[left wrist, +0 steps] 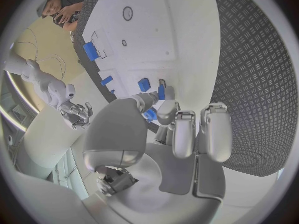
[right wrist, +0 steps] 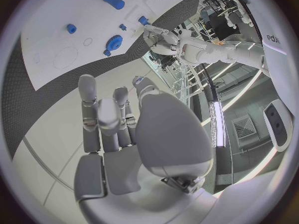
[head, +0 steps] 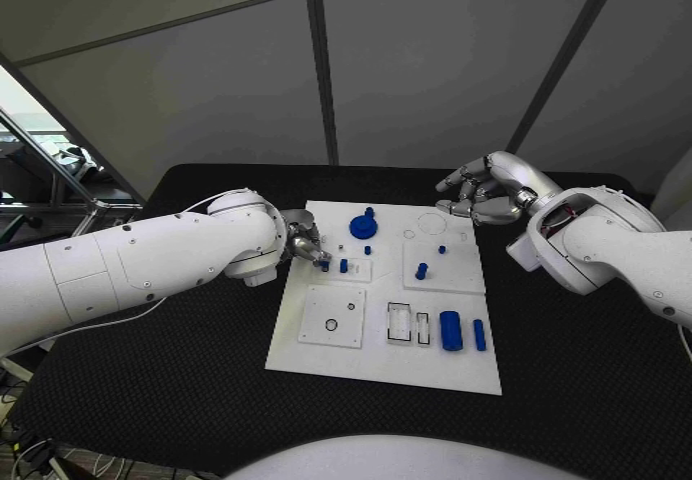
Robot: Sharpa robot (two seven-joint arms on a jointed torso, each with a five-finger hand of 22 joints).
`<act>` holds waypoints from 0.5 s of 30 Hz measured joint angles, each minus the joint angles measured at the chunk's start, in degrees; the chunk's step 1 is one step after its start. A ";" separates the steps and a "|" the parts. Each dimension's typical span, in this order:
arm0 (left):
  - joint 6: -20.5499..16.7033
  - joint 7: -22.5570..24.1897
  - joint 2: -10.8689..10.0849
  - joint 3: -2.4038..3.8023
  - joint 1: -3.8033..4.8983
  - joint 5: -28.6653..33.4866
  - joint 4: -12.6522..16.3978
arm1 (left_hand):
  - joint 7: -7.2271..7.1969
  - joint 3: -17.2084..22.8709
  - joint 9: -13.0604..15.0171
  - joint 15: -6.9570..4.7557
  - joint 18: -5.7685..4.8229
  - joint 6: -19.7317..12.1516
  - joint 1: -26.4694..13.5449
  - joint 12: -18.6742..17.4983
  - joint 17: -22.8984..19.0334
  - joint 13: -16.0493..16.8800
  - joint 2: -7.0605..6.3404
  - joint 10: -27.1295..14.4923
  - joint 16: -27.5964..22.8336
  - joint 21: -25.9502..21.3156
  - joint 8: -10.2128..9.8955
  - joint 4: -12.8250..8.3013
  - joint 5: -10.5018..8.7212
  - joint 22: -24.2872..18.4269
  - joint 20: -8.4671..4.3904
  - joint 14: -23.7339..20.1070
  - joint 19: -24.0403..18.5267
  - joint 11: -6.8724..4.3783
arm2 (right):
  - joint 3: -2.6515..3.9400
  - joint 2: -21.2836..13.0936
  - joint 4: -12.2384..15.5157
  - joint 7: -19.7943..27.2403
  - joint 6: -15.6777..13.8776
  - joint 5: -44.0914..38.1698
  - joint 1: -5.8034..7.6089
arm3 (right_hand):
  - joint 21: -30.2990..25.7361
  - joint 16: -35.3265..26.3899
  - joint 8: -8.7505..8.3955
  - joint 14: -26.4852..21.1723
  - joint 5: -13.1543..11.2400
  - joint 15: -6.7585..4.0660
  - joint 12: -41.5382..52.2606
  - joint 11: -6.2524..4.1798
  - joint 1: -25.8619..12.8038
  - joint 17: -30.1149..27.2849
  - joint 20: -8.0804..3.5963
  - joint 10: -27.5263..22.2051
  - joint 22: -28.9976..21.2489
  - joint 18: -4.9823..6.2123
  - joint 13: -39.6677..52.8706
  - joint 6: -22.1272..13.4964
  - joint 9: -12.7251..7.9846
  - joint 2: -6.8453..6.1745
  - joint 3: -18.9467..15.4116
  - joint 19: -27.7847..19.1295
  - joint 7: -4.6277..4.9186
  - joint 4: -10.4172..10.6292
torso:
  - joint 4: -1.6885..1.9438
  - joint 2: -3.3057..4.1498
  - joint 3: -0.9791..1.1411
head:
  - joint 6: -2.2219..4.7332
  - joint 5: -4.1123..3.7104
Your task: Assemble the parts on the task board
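While our left hand pinches a small blue part at the task board's left edge, presumably to seat it, we keep our right hand empty, fingers loosely curled, above the far right corner.

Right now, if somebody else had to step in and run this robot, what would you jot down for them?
Left hand: at the left edge of the task board, fingertips pinching a small blue part over the board's left block.
Right hand: empty, fingers curled, hovering off the board's far right corner.
On the board: a blue gear at the far end, a blue peg standing mid-board, two blue cylinders lying near the front right.
Done: some small pieces appear seated.
Left: place the pinched part; the cylinders lie loose beside empty slots.
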 measured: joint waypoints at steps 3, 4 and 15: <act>0.29 0.00 0.07 0.03 -0.01 -0.13 0.02 | 0.00 -0.13 0.04 0.00 0.00 0.00 -0.15 0.00 0.00 0.00 -0.15 0.12 0.00 0.00 0.06 -0.13 0.00 0.00 0.00 0.00 0.00 -0.12 | 0.00 -0.01 -0.01 0.00 0.00 0.00 0.00 | 0.00 0.00 0.00 0.00 0.00 0.00 0.00 0.00 0.00 0.00 0.00 0.00 0.00 0.00 0.00 0.00 0.00 0.00 0.00 0.00 0.00 0.00 | 0.00 0.00 -0.02 | -0.01 -0.01; 0.37 0.01 0.10 0.04 -0.01 -0.19 0.01 | 0.00 -0.16 0.04 0.00 0.00 0.00 -0.15 0.00 0.00 0.00 -0.15 0.15 0.00 0.00 0.21 -0.16 0.00 0.00 0.00 0.00 0.00 -0.15 | 0.00 -0.01 -0.01 0.01 0.01 0.00 0.00 | 0.00 0.00 0.00 0.00 0.00 0.00 0.00 0.00 0.00 0.00 0.00 0.00 0.00 0.00 0.00 0.00 0.00 0.00 0.00 0.00 0.00 0.00 | 0.01 0.00 -0.02 | -0.02 -0.01; 0.94 0.04 0.38 0.09 -0.01 -0.83 -0.13 | 0.01 0.43 0.03 0.00 0.00 0.00 -0.61 0.00 0.00 0.02 -0.60 0.21 0.00 0.00 0.22 -0.74 -0.01 0.00 0.00 0.00 0.00 -0.20 | 0.00 0.01 -0.02 0.04 0.04 0.00 0.00 | 0.00 0.00 0.00 0.00 0.00 0.00 0.00 0.00 0.00 0.00 0.00 0.00 0.00 0.00 0.01 0.00 0.00 0.00 0.00 0.00 0.00 0.00 | 0.01 0.00 0.01 | 0.01 0.10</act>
